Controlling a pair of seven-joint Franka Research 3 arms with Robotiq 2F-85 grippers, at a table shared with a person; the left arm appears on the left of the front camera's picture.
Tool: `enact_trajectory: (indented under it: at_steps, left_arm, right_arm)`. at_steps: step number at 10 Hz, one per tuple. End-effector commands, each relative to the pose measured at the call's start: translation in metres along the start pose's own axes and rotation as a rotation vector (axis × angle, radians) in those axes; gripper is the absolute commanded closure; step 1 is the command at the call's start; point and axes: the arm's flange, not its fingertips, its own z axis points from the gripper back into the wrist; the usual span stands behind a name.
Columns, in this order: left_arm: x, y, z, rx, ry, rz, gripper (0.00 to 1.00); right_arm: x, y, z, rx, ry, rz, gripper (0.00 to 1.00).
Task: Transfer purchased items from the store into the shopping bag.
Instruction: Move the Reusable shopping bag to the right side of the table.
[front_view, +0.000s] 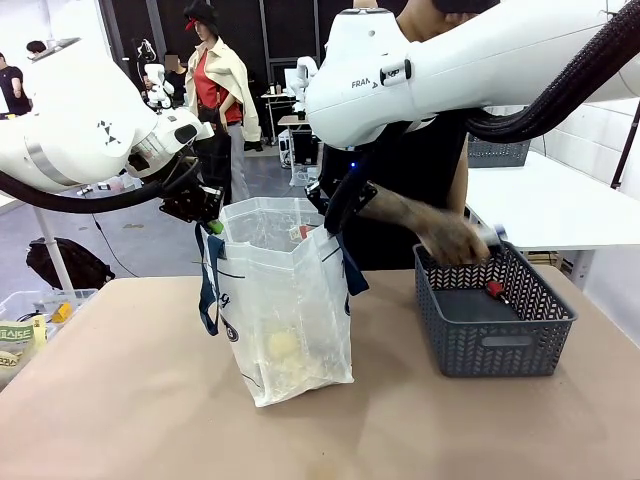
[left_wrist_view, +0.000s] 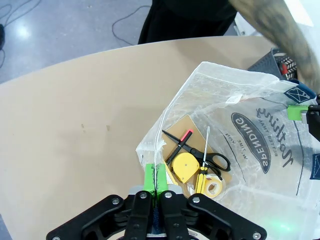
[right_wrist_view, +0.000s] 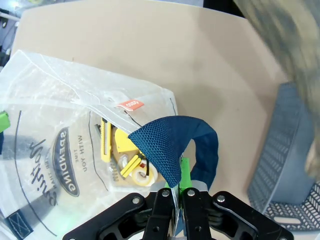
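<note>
- One see-through whitish plastic shopping bag (front_view: 290, 320) with dark print stands upright in the middle of the light brown bench (front_view: 120, 400)
- Two white robot arms hold the bag's mouth open, one at each side
- The left fingers (left_wrist_view: 149, 177) are closed tight on the bag's top edge, and the two green pads pinch the plastic
- The right fingers (right_wrist_view: 184, 172) are closed tight on the other top edge, right where a dark blue woven strap (right_wrist_view: 172, 145) folds over
- A second dark blue strap (front_view: 208, 285) hangs down the bag's left side in the front view
- Down in the bag, in the left wrist view, I count at least six things on a brown card (left_wrist_view: 187, 125): one pair of black scissors (left_wrist_view: 212, 160), one round yellow tape measure (left_wrist_view: 184, 166), one yellow cutter, one screwdriver with a yellow handle (left_wrist_view: 204, 172), one small roll of tape (left_wrist_view: 213, 188) and one thin black stick with a pink end (left_wrist_view: 185, 136)
- One dark grey plastic basket (front_view: 495, 340) with zigzag slots sits on the bench just to the right of the bag, not touching it
- One person's hand (front_view: 450, 240) reaches down into the basket from the far side
- One small red thing (front_view: 494, 290) lies in the basket, close to that hand
</note>
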Motion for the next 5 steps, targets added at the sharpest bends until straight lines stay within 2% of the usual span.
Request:
enact_trajectory:
  at_steps: [1,5]
  left_arm:
    - [-0.0016,0.0006,0.0030,-0.009,-0.005,0.016,1.00]
    - [-0.0016,0.0006,0.0030,-0.009,-0.005,0.016,1.00]
  right_arm:
    - [0.0001,-0.0022,0.0015,0.021,0.007,0.008,1.00]
    - [0.0001,-0.0022,0.0015,0.021,0.007,0.008,1.00]
